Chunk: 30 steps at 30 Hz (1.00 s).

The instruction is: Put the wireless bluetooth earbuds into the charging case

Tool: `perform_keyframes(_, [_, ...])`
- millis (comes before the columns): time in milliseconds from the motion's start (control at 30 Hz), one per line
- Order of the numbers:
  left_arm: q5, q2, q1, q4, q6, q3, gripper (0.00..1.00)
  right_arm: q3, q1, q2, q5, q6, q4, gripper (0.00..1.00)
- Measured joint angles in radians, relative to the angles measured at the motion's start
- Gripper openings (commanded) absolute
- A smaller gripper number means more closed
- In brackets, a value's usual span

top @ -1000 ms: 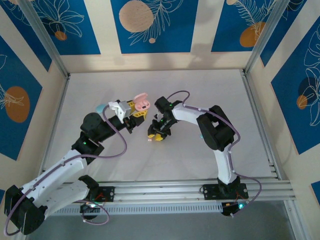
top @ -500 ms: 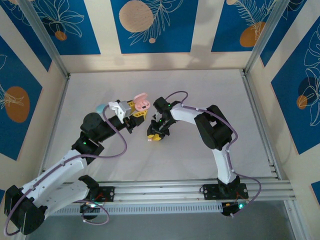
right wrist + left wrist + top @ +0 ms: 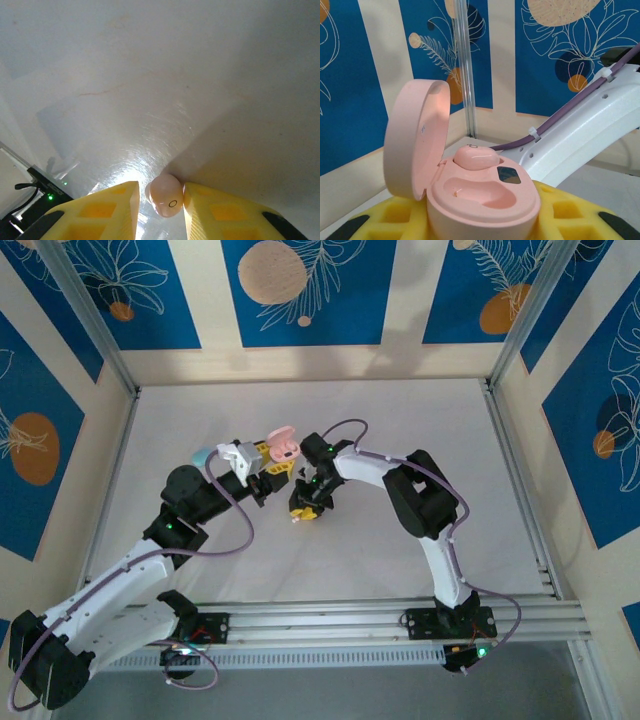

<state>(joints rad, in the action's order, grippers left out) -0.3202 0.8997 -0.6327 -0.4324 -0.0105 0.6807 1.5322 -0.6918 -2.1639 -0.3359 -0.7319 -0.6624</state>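
Note:
My left gripper (image 3: 275,465) is shut on a pink charging case (image 3: 480,200), held between its yellow fingers (image 3: 580,220) above the table. The lid (image 3: 415,135) stands open to the back. One pink earbud (image 3: 476,157) sits in the far socket; the near socket is bare. My right gripper (image 3: 305,508) is down at the table surface in front of the case, slightly to the right. A second pink earbud (image 3: 167,195) with a small ring mark sits between its yellow fingers (image 3: 220,210), pressed against the right one and close to the left one.
A light blue case (image 3: 203,455) lies on the white table (image 3: 400,430) behind the left wrist. The right arm's white link (image 3: 580,130) and purple cable pass close by the held case. Patterned walls and metal posts enclose the table.
The right gripper has slid a little to the left along the table with the pink earbud between its fingers. The left arm and the case have stayed put.

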Motion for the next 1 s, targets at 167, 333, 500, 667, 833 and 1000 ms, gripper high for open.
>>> perform_keyframes(167, [0.0, 0.0, 0.0, 0.0, 0.0, 0.0, 0.37, 0.04, -0.017, -0.016, 0.044, 0.026, -0.044, 0.29])
perform_keyframes(333, [0.0, 0.0, 0.0, 0.0, 0.0, 0.0, 0.37, 0.088, -0.038, -0.034, 0.106, 0.043, -0.102, 0.26])
perform_keyframes(500, [0.0, 0.0, 0.0, 0.0, 0.0, 0.0, 0.37, 0.099, -0.047, -0.038, 0.128, 0.051, -0.117, 0.25])
perform_keyframes(667, [0.0, 0.0, 0.0, 0.0, 0.0, 0.0, 0.37, 0.108, -0.047, -0.04, 0.135, 0.051, -0.127, 0.22])
perform_keyframes(833, [0.0, 0.0, 0.0, 0.0, 0.0, 0.0, 0.37, 0.08, -0.038, -0.024, 0.128, 0.052, -0.101, 0.22])
perform_keyframes(1000, [0.0, 0.0, 0.0, 0.0, 0.0, 0.0, 0.37, -0.012, -0.007, 0.045, 0.126, 0.072, -0.056, 0.22])
